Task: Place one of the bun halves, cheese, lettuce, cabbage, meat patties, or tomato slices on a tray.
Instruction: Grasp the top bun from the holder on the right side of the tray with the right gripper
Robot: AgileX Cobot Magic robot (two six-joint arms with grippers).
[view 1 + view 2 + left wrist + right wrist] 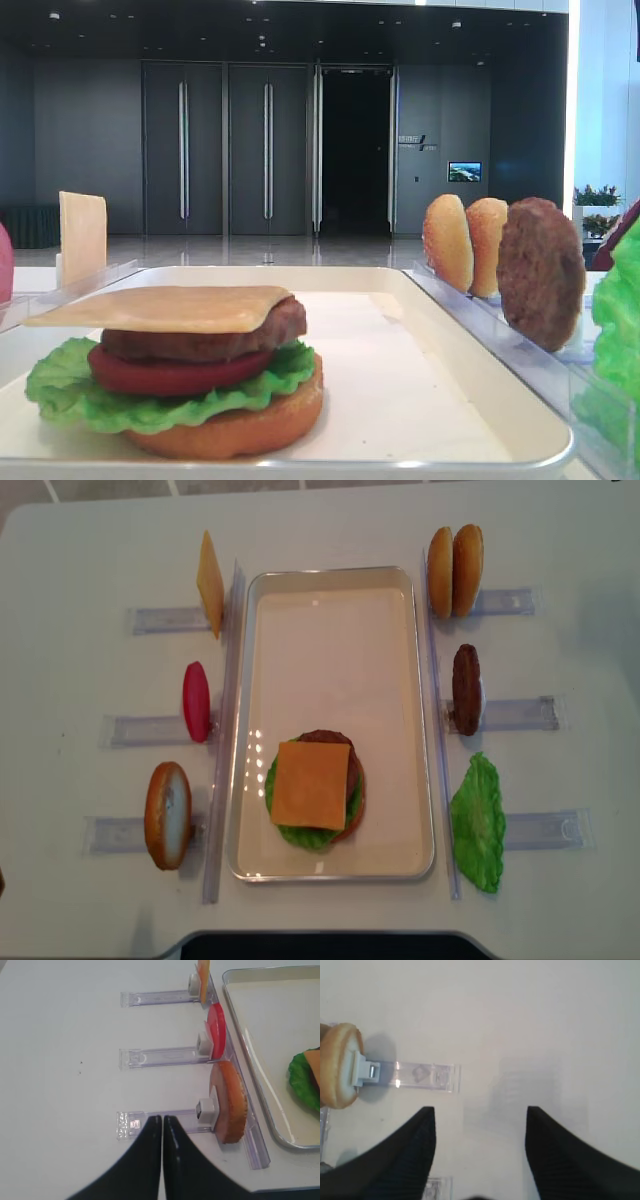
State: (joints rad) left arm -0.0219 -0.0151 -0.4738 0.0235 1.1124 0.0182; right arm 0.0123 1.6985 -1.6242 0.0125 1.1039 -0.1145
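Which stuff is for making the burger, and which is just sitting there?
For the job:
tray
burger stack, cheese on top
spare bun halves
patty
lettuce
tomato slice
cheese slice

Just there:
clear holder racks
table

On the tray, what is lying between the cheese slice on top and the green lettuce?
Under the cheese slice sit a meat patty, then a tomato slice, then the lettuce. The high exterior view shows the layers.

White tray point(330, 590) holds a stack: bun base, lettuce point(300, 835), tomato slice point(165, 375), meat patty point(210, 340), cheese slice point(311, 785) flat on top, right of the left gripper point(162, 1120).
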